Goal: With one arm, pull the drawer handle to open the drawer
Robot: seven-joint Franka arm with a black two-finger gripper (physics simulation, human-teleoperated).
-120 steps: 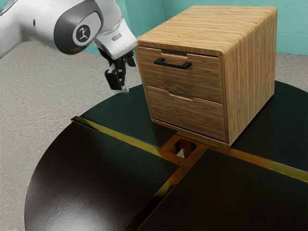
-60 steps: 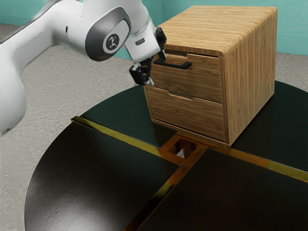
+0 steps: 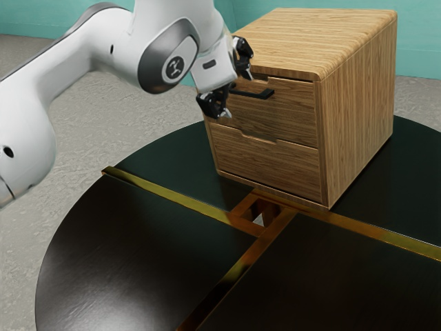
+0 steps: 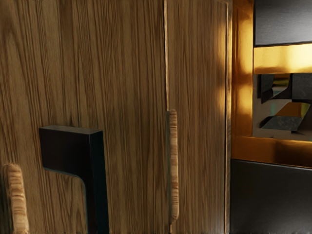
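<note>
status: opening not started. the top drawer (image 3: 293, 114) of the oak-grain wooden two-drawer cabinet (image 3: 351, 103) sits flush with the cabinet face, no gap showing, and the lower drawer (image 3: 272, 162) is shut too. the cabinet stands on the far side of the round black table with gold inlay strips (image 3: 138, 262). the approach looks basically complete: the black two-finger gripper (image 3: 227, 78) is right at the end of the black bar handle (image 3: 258, 92) that lies toward the exterior view's left. jaws are spread wide, one finger (image 3: 243, 54) above the bar and the other (image 3: 212, 105) below it, so the handle end looks bracketed but nothing is clamped. can't confirm whether either pad touches the bar. the wrist view agrees: the handle (image 4: 73, 148) is close up against the wood-grain drawer front (image 4: 122, 73), just under the hand, with the table edge (image 4: 268, 195) beyond it. pose: the white franka arm (image 3: 103, 48) comes in from the exterior view's upper left, elbow high, wrist bent so the hand faces the drawer front square-on with the finger line running across the bar. left to do, by my read: close on the handle, then pull straight out along the drawer's travel. basically the whole pull remains.
</note>
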